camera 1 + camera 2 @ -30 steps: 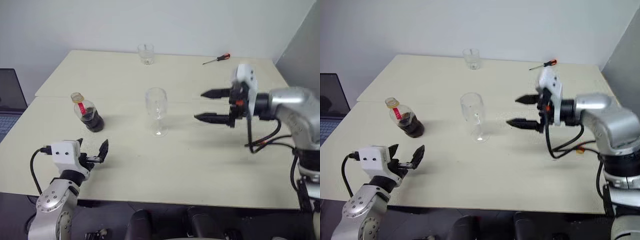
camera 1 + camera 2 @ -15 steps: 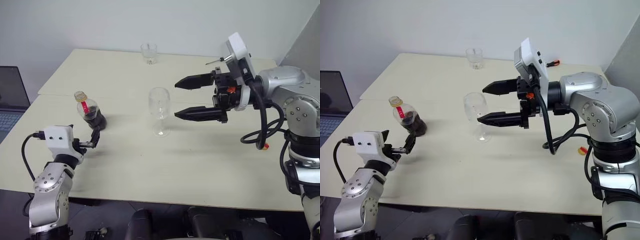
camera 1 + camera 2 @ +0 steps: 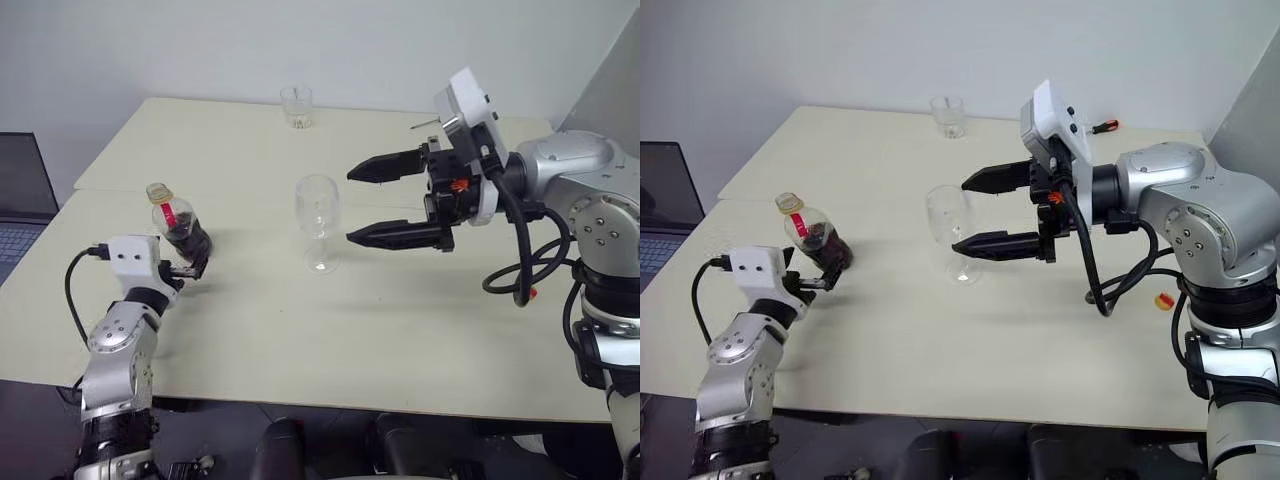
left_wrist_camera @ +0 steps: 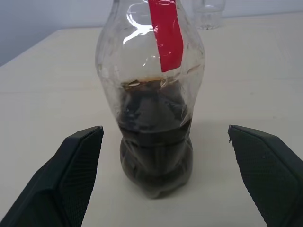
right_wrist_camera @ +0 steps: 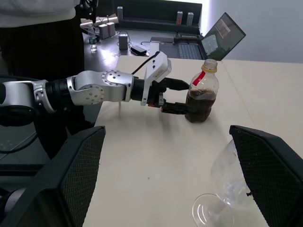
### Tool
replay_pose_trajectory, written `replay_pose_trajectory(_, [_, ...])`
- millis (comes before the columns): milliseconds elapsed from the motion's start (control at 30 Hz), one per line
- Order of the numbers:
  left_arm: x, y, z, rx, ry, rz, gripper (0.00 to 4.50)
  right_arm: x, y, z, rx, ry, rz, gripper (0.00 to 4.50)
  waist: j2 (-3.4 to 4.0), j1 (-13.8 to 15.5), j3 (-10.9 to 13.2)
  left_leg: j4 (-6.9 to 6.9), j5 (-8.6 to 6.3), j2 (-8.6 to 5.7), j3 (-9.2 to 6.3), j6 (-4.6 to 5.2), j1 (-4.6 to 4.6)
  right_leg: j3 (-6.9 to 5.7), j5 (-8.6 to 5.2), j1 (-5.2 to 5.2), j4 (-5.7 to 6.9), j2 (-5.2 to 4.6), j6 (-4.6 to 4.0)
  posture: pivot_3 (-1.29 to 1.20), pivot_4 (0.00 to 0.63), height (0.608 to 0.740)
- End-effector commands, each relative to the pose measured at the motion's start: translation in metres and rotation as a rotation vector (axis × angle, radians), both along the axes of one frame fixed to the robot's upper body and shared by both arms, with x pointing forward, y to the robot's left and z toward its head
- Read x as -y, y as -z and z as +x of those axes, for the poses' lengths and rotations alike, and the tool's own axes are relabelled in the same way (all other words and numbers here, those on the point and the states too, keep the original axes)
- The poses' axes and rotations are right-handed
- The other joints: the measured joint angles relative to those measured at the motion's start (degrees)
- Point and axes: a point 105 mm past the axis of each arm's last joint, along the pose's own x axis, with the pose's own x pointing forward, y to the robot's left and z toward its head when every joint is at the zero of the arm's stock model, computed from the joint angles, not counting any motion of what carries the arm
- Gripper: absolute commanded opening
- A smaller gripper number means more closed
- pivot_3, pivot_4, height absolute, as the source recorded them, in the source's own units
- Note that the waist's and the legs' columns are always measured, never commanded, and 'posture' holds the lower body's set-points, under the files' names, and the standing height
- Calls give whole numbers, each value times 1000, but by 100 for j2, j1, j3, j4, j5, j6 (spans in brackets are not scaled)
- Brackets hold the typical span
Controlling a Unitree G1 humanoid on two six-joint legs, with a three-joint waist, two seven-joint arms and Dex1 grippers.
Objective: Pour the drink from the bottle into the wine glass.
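Bottle (image 3: 178, 228) stands upright on the pale table (image 3: 400, 310) toward its left side, its lower half holding the dark brown-red drink (image 4: 155, 151), a red label strip running down from the neck and a yellow-orange cap on top. Left gripper (image 3: 188, 268) sits level at the bottle's base with its two black fingers (image 4: 66, 184) spread wide; in the left wrist view the bottle stands centred in the gap between them, a clear strip of table showing on each side, so neither finger touches it. The right wrist view shows the same thing from across the table: the fingers reach alongside the bulbous base, one on either side, with the bottle not clamped. Wine glass (image 3: 317, 222) stands upright and empty near the middle of the table, well apart from the bottle. Right gripper (image 3: 365, 204) hangs above the tabletop just beside the glass, pointing toward it, its fingers also held wide apart, one higher and one lower, their tips close to the bowl without touching it. In the right wrist view the bowl (image 5: 227, 182) and foot lie between the two finger pads, nearer one of them. A short clear tumbler (image 3: 296, 106) stands at the far edge of the table, a screwdriver (image 3: 1095, 127) lies near the far right corner, and a laptop (image 3: 20, 205) sits off the table's left side.
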Motion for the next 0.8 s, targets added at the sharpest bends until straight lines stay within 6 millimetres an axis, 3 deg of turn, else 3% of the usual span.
replay_pose_trajectory(33, [3, -10, 7, 37, 36, 46, 4500, 1, -11, -5, 57, 3, -5, 4485, 0, 0, 0, 0, 0, 0, 1, 0, 0, 0, 0, 0, 0, 0, 0, 0, 150, 740])
replay_pose_trajectory(467, [-2, -14, 37, 68, 45, 95, 4500, 9, -5, -3, 65, 71, -22, 4485, 0, 0, 0, -1, 0, 1, 7, 0, -1, -2, 1, -1, 0, 0, -1, 0, 150, 740])
replay_pose_trajectory(733, [-7, -10, 45, 65, 42, 108, 4500, 15, -2, -4, 68, 105, -32, 4485, 0, -1, 0, -1, 0, 1, 13, 0, -1, -4, 1, -2, 0, 0, -1, 0, 150, 740])
replay_pose_trajectory(800, [-9, -12, 45, 79, 37, 100, 4110, 16, -1, -3, 71, 119, -35, 4500, 0, -2, 0, -1, 0, 2, 11, 0, -1, -4, 1, -2, 1, 0, 0, 0, 150, 740])
